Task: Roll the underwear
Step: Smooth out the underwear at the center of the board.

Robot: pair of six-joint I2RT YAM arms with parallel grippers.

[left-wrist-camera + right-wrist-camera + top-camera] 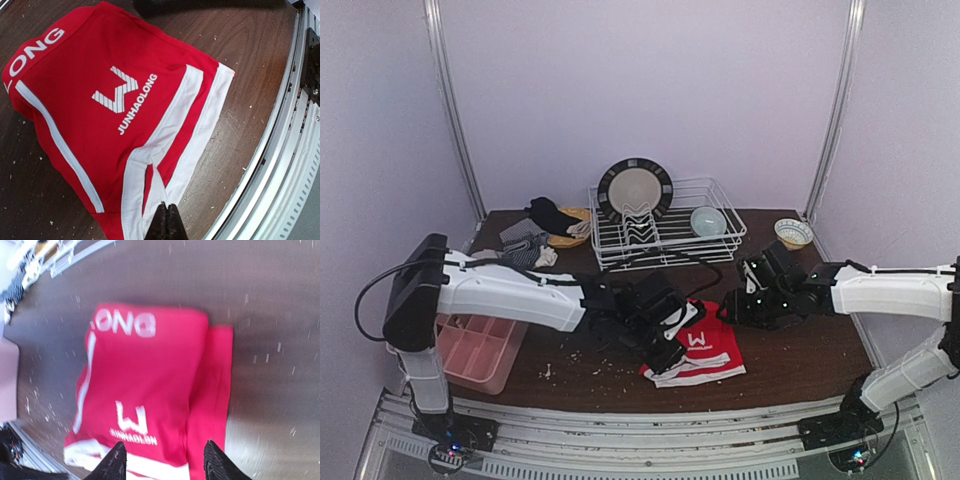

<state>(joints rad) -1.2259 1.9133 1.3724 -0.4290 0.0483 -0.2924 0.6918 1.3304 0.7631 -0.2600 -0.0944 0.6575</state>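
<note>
The red underwear (705, 348) with white trim lies folded flat on the brown table, near its front edge. In the left wrist view this red underwear (115, 100) fills the frame, logo upward. My left gripper (167, 222) is shut, its tips resting at the white hem, and no cloth shows between them. My right gripper (165, 465) is open and hovers over the red underwear (150, 375), which looks blurred; nothing is between its fingers (114, 464). A striped underwear (525, 248) and a black one (548, 212) lie at the back left.
A pink compartment tray (480, 350) sits at the left front under my left arm. A white dish rack (720, 238) at the back holds a plate (635, 188) and a bowl (708, 220). A small bowl (793, 232) stands at the back right. Crumbs dot the table.
</note>
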